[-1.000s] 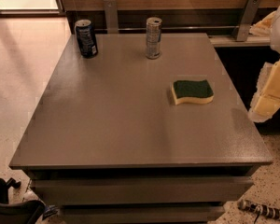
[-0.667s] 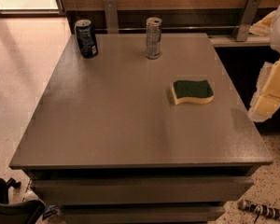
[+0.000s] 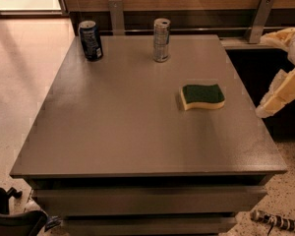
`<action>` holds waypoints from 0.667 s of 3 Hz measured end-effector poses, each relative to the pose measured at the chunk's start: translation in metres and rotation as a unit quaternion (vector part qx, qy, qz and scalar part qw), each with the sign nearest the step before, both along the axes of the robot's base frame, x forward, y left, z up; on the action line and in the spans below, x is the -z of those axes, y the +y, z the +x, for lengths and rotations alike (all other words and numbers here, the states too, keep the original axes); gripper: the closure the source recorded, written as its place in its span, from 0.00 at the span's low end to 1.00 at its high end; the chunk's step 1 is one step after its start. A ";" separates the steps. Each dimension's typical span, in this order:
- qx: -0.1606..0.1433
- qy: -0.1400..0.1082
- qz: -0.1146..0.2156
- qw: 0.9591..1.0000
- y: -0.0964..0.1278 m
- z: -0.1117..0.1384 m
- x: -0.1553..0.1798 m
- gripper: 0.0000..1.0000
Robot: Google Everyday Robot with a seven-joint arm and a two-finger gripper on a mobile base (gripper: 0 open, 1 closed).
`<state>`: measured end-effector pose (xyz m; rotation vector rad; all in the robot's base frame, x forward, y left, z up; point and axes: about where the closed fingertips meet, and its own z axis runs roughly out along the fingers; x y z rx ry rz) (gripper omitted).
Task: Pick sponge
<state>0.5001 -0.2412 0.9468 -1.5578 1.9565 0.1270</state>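
The sponge (image 3: 202, 96) lies flat on the right half of the grey table (image 3: 113, 127), dark green top up over pale yellow foam, with wavy sides. My gripper (image 3: 262, 75) is at the right edge of the view, beyond the table's right side and to the right of the sponge. Its two pale yellow fingers (image 3: 280, 93) stand apart, open and empty. It does not touch the sponge.
A dark blue can (image 3: 91, 40) stands at the table's far left and a silver can (image 3: 161, 40) at the far middle. A wooden wall with metal brackets (image 3: 260, 18) runs behind. Light floor lies to the left, and dark gear (image 3: 10, 215) at bottom left.
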 end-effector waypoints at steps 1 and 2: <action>-0.034 -0.022 0.125 0.991 0.001 0.036 0.040 0.00; -0.062 -0.013 0.299 0.952 0.015 0.073 0.075 0.00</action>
